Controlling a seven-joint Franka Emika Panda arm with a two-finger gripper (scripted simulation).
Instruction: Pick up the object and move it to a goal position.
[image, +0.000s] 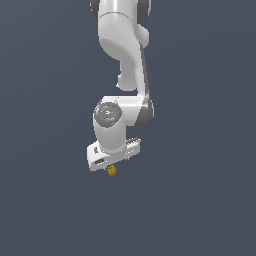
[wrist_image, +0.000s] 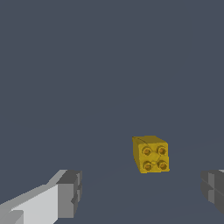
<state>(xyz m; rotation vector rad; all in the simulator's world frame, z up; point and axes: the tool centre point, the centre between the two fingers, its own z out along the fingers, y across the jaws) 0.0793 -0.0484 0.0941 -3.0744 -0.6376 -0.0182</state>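
The object is a tiny yellow-gold cube (wrist_image: 151, 154) with four round studs on one face, lying on the dark grey floor. In the wrist view it sits beyond the fingertips, nearer one finger than the other. The gripper (wrist_image: 142, 192) is open, with its two grey pads (wrist_image: 70, 192) far apart and nothing between them. In the exterior view the cube (image: 112, 171) peeks out just under the white hand (image: 112, 150), which hangs over it from the arm above; the fingers themselves are hidden there.
A plain dark grey surface (image: 200, 200) surrounds the arm on every side. No other object or container shows in either view.
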